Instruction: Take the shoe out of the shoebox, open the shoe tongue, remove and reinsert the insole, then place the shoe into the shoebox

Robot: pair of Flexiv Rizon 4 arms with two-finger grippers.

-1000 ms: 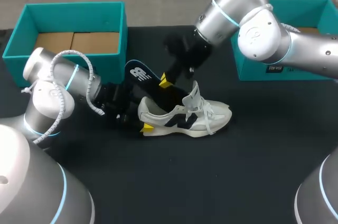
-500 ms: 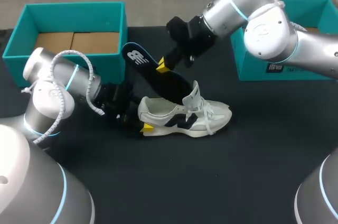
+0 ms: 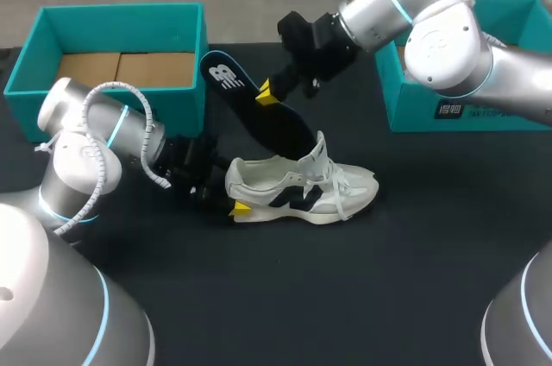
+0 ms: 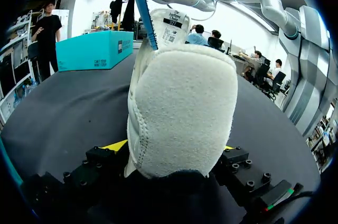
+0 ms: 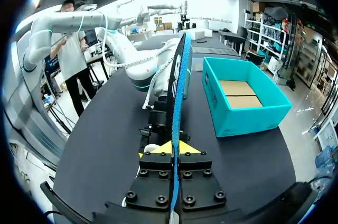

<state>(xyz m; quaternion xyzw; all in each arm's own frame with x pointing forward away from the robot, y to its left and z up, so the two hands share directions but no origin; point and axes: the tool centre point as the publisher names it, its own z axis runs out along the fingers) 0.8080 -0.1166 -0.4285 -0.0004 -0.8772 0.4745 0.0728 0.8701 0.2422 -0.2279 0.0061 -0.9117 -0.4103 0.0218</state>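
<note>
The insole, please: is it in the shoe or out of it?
Almost entirely out: the right claw holds the insole slanted above the shoe. Whether its lower tip sits in the opening, I cannot tell.

The white shoe (image 3: 302, 189) with dark side marks stands on its sole, its heel clamped in the left gripper (image 3: 235, 198). The dark, blue-edged insole (image 3: 259, 111) slants upward, its lower end at the shoe's opening, pinched in the right gripper (image 3: 266, 94). The open teal shoebox (image 3: 121, 14) sits behind the left gripper.

Tongue label (image 4: 170, 23) print, insole (image 3: 226, 78) logo: visible.
</note>
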